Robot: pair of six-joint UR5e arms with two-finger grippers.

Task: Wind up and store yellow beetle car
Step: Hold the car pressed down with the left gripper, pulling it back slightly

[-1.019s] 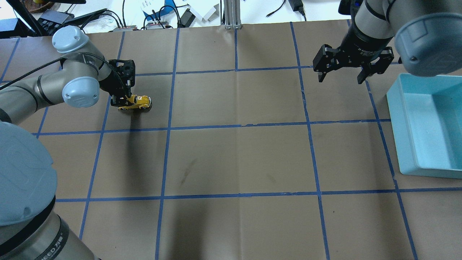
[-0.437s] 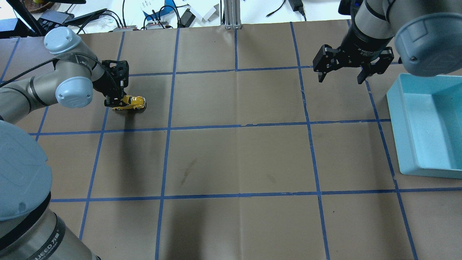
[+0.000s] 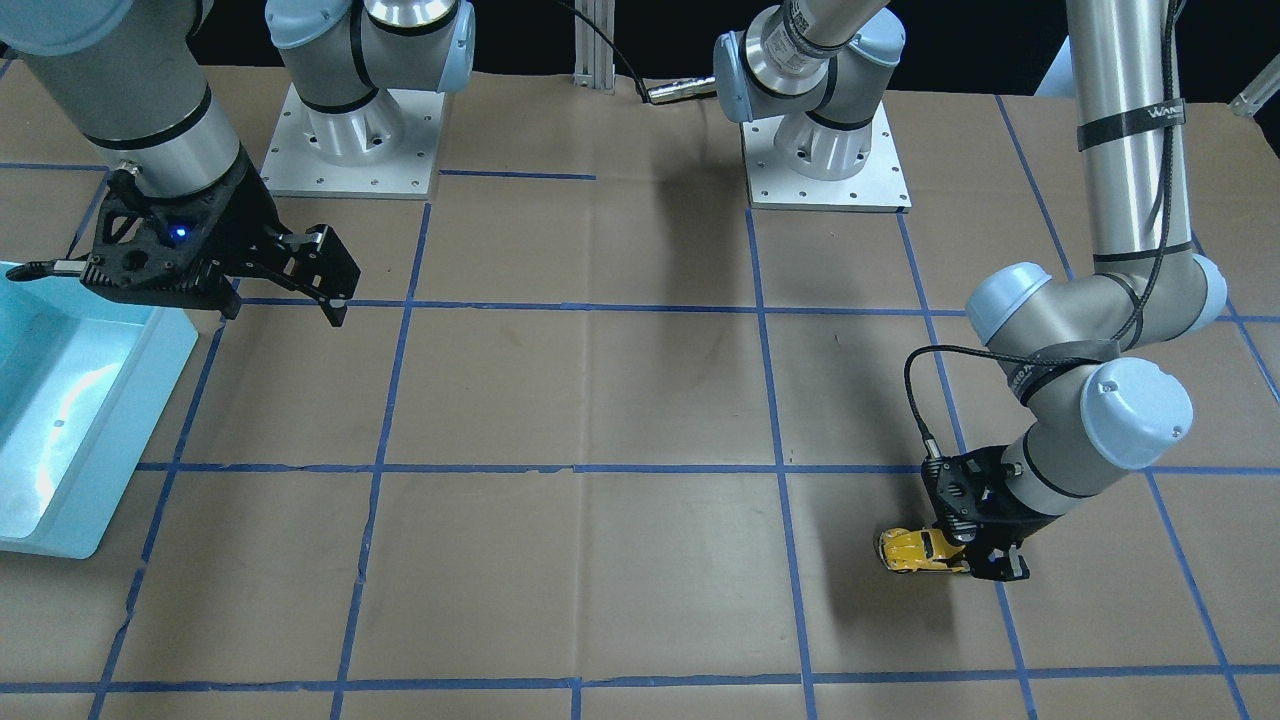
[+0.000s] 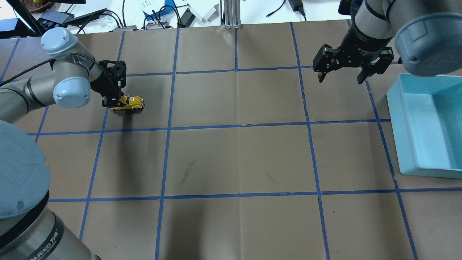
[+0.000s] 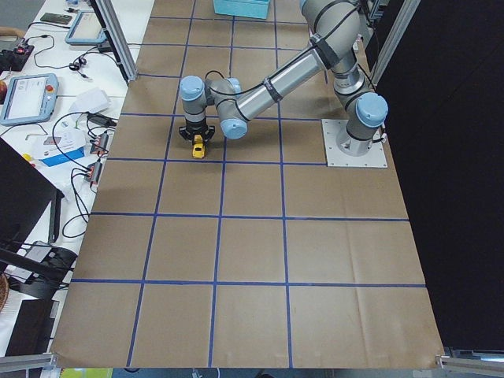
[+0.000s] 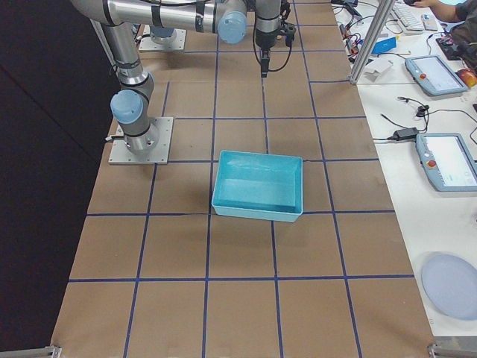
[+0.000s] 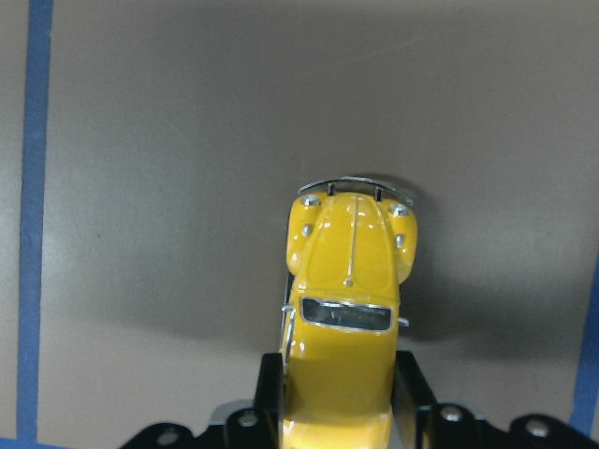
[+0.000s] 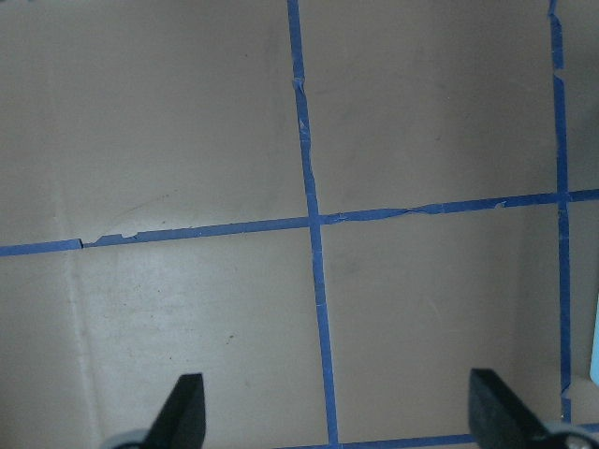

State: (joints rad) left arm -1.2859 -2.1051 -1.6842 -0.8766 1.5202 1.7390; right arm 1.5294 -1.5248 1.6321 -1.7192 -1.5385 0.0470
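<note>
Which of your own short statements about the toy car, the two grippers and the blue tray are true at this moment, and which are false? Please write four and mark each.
1. The left gripper has its fingers shut on the yellow beetle car. True.
2. The car lies inside the light blue tray. False: it is at the left gripper, across the table from the tray.
3. The right gripper is open and holds nothing. True.
4. The right gripper hangs directly above the tray. False: it hangs beside the tray, above the table.

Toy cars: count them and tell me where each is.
1. The car sits at the table's left, its rear clamped in the left gripper. None seems hidden.
</note>
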